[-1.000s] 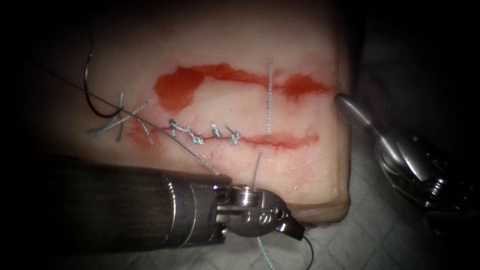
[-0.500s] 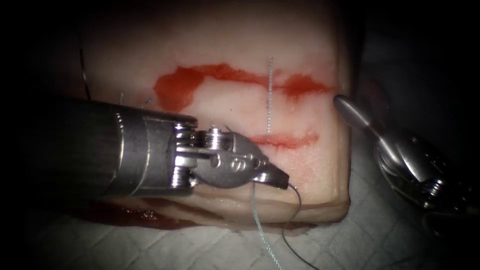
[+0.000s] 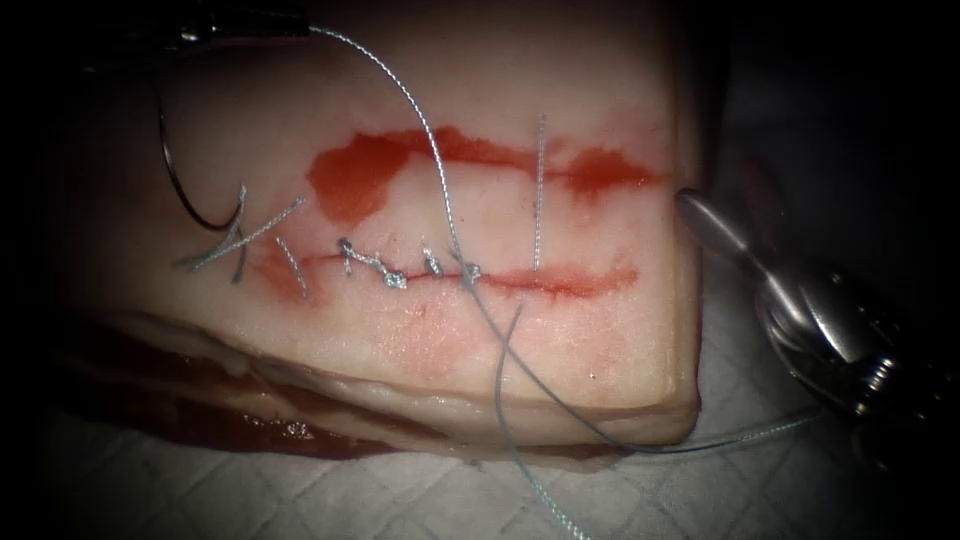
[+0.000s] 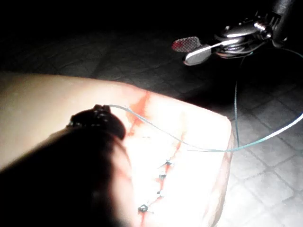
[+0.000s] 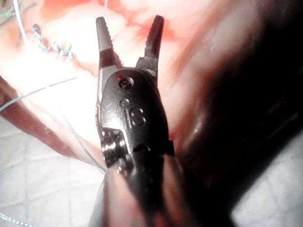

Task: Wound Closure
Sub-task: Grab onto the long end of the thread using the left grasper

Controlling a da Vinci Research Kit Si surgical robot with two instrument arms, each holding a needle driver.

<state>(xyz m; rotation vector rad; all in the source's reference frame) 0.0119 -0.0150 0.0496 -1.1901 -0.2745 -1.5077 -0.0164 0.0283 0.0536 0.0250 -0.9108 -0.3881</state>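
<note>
My left tool sits over the back left part of the tissue, jaws shut on the thread. In the left wrist view the thread leaves that tool's dark tip. The thread runs down to the last knot on the cut, then off the front edge toward the right. The curved needle lies free on the tissue at the cut's left end, held by neither tool. My right tool hovers beside the tissue's right edge; its jaws are open and hold nothing.
Several knots line the left part of the cut. Cut ends of thread lie by the needle. A short pale thread crosses a band of red fluid. White cloth lies under the tissue.
The left tool has swept from the tissue's front edge across the cut to the back left, drawing the thread out long behind it. The right tool and the needle have stayed put.
</note>
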